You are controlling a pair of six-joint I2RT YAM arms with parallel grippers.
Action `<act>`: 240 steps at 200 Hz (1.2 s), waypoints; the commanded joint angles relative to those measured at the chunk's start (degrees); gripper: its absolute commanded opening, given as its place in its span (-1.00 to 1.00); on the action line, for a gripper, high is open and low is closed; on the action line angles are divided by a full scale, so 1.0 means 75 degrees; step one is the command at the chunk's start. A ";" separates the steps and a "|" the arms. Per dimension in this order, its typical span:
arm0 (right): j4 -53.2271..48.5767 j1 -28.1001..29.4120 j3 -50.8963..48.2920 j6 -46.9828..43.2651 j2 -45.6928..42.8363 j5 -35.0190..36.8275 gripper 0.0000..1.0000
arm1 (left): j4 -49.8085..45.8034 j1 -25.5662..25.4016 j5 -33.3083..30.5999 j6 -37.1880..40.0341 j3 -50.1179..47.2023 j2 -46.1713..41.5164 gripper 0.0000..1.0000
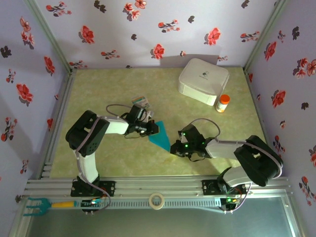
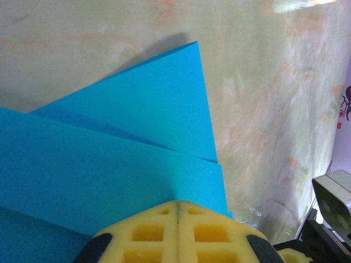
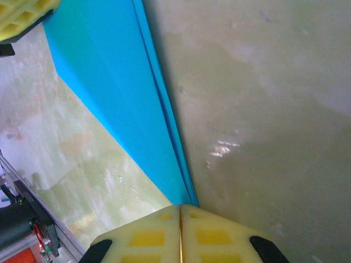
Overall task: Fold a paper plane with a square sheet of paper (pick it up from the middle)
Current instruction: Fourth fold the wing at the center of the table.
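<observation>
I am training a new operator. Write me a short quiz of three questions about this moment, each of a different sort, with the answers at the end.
1. True or false: the blue paper lies flat on the table as a full, unfolded square.
2. Which thing stands right beside the white box?
A) a small orange bottle
B) a roll of tape
C) a printed card
3. Fill the gap: the left gripper and the right gripper are both ___ on the blue paper.

Key: 1 false (it is folded to a pointed shape); 2 A; 3 shut.
</observation>
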 commanded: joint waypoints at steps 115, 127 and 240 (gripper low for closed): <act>-0.1479 -0.0012 0.0581 0.0306 -0.1174 0.1280 -0.67 | 0.0425 0.0073 -0.0347 -0.0678 -0.0593 0.0043 -1.00; -0.1530 -0.0014 0.0595 0.0341 -0.1151 0.1303 -0.67 | 0.0474 0.0067 -0.0330 -0.0701 -0.0608 0.0031 -1.00; -0.1136 -0.0271 0.0476 0.1329 -0.1016 0.0888 -0.15 | 0.0452 0.0073 -0.0250 -0.0772 -0.0501 0.0034 -1.00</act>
